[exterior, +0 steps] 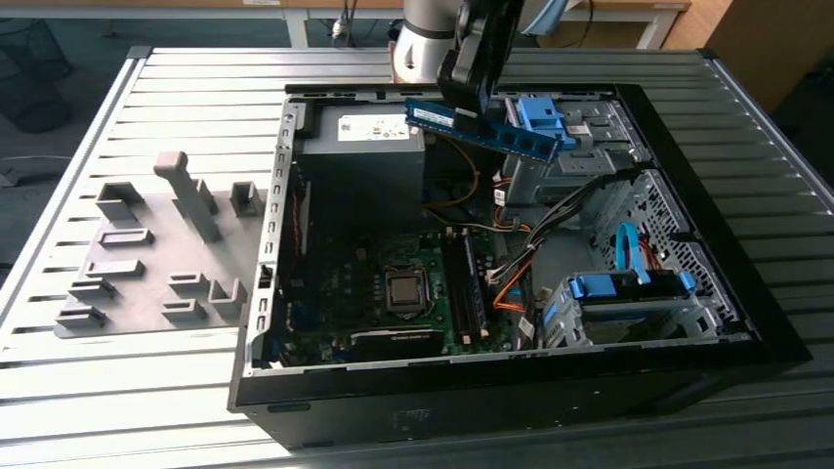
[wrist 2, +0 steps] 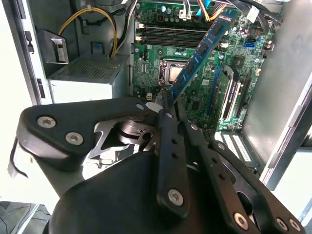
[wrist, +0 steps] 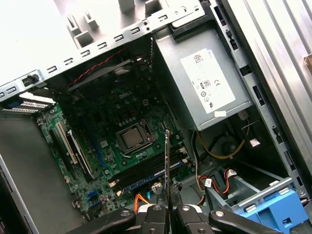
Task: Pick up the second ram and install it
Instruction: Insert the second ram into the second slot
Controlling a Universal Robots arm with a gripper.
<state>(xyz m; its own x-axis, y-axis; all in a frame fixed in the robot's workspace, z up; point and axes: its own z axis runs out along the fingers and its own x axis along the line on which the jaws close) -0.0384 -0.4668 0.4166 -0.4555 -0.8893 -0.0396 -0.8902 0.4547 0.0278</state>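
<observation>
The second ram [exterior: 485, 130], a thin blue stick with dark chips, is pinched between the fingers [wrist 2: 169, 141].

arm [exterior: 424, 44]: cropped by the exterior view's upper edge.
second ram [wrist 2: 202, 48]: one end hidden inside the gripper [wrist 2: 171, 101], second wrist view; edge-on, face unseen, first wrist view [wrist: 167, 161].

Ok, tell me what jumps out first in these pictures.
The gripper holds the second ram tilted in the air above the open computer case, near its power supply. Below lies the green motherboard, with bright blue drive latches at the exterior view's right.
</observation>
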